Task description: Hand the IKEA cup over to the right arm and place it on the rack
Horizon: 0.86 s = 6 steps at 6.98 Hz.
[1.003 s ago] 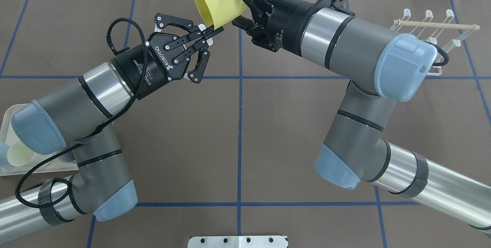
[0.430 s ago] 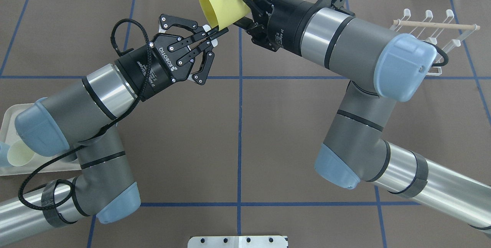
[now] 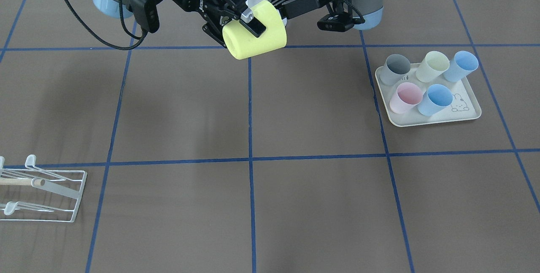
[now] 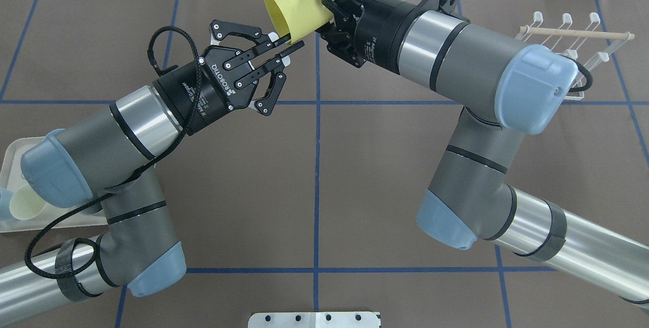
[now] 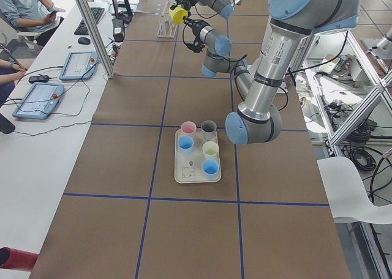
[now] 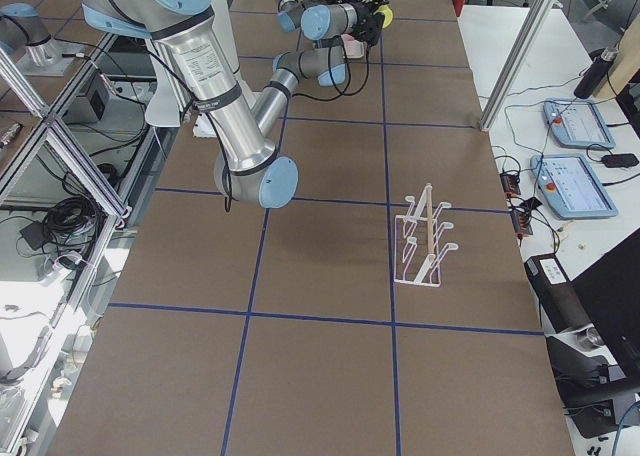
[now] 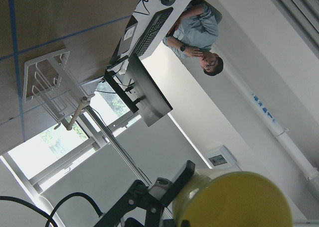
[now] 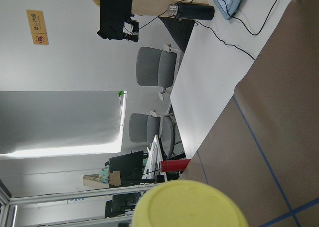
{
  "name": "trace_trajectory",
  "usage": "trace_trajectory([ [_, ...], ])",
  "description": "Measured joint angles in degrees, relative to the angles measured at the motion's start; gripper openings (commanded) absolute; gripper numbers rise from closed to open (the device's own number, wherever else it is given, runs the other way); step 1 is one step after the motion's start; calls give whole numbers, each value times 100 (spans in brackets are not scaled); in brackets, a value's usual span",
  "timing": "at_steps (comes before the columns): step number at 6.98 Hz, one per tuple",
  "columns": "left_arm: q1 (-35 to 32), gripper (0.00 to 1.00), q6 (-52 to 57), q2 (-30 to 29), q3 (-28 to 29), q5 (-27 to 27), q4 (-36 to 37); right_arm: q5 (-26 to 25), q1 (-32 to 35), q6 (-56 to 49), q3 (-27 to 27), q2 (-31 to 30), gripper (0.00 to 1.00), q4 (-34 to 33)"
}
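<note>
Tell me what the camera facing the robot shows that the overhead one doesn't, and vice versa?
Only the front-facing view: all five cups on the tray, and its rabbit drawing. Only the overhead: the open mouth of the yellow cup and a white plate at the view's bottom edge. Both: the right hand gripping that cup, the left hand at its rim, and the rack.

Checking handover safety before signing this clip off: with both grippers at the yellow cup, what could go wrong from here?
1. The left gripper has its fingers astride the rim of the yellow cup; if either arm pulls away before they clear, the cup could twist loose.
2. The right gripper clamps only the cup's closed end, in mid-air; a slip there would drop it.
3. The rack stands far off, so that grip must survive a long carry.
</note>
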Motion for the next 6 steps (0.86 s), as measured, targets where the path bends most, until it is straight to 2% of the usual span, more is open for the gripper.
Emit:
trace_trajectory([
  [4, 6, 100, 676, 12, -52, -21, -21, 18, 183, 10, 2, -11, 0, 5],
  [6, -14, 100, 805, 50, -81, -70, -21, 150, 772, -110, -71, -108, 0, -25],
])
